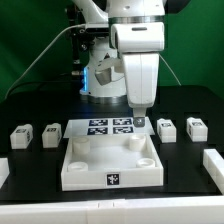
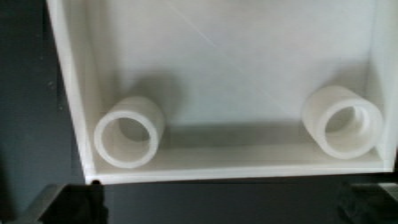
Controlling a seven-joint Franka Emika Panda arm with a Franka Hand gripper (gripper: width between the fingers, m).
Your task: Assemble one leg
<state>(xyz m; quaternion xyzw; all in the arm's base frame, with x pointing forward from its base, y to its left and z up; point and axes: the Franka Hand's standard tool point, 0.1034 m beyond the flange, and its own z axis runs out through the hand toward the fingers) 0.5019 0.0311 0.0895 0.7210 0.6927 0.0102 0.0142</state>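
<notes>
While the jaws hang apart over a far corner of the tray (image 1: 85, 178), four legs (image 1: 166, 128) sit loose on the table (image 1: 40, 200).

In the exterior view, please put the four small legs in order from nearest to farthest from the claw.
Measured from the claw:
1. Inner right leg, just beside it on the exterior view's right.
2. Outer right leg, further out on that same side.
3. Inner left leg, across on the exterior view's left.
4. Outer left leg, nearest the left edge.
</notes>
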